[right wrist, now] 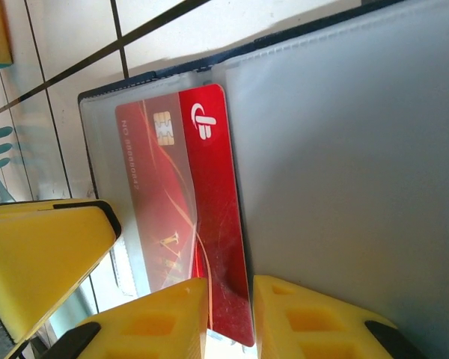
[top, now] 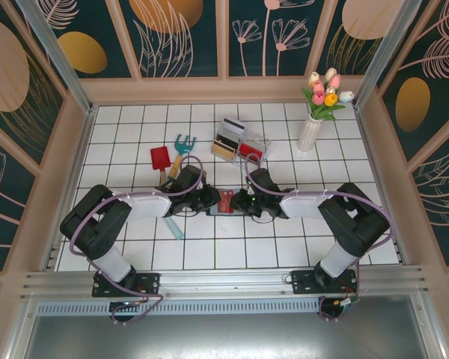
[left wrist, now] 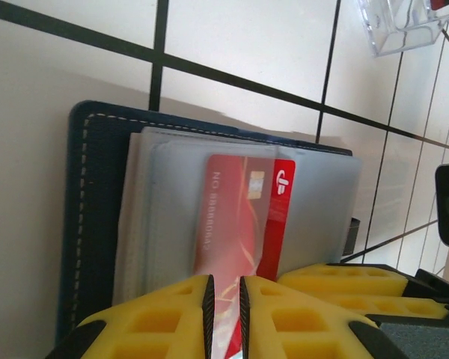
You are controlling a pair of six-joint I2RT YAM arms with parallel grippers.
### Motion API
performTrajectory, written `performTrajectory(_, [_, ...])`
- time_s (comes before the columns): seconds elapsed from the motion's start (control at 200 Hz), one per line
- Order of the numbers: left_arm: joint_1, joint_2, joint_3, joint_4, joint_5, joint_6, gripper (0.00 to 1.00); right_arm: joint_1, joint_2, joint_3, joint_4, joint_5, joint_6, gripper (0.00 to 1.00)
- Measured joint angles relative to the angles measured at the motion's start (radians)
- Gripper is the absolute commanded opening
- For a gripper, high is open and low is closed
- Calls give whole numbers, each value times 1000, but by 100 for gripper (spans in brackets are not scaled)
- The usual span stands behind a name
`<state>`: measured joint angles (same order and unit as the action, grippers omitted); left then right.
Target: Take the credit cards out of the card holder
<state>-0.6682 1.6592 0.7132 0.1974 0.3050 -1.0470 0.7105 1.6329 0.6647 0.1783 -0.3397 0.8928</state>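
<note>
left fingers (left wrist: 181, 318) almost closed, right fingers (right wrist: 303, 318) slightly apart, each straddling an edge of the red credit card (left wrist: 239, 217); grip unclear. beneath them the navy card holder (left wrist: 97, 224) lies open on the tiled tabletop (left wrist: 239, 37).

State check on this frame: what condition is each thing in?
wallet: open, lying flat.
red card: half under a clear sleeve, half exposed.
left gripper: jaws nearly together at the card's end; grip unclear.
right gripper: jaws slightly apart at that end too.
clear box: cards inside.
vase: upright, with flowers.
</note>
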Motion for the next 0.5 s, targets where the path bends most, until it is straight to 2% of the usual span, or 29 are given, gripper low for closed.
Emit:
performTrajectory(0.395, [0, 23, -34, 32, -18, 6, 19, -6, 13, 0, 13, -30, -10, 23])
performTrajectory(0.5, [0, 23, -41, 46, -17, 6, 19, -8, 19, 0, 24, -43, -23, 18])
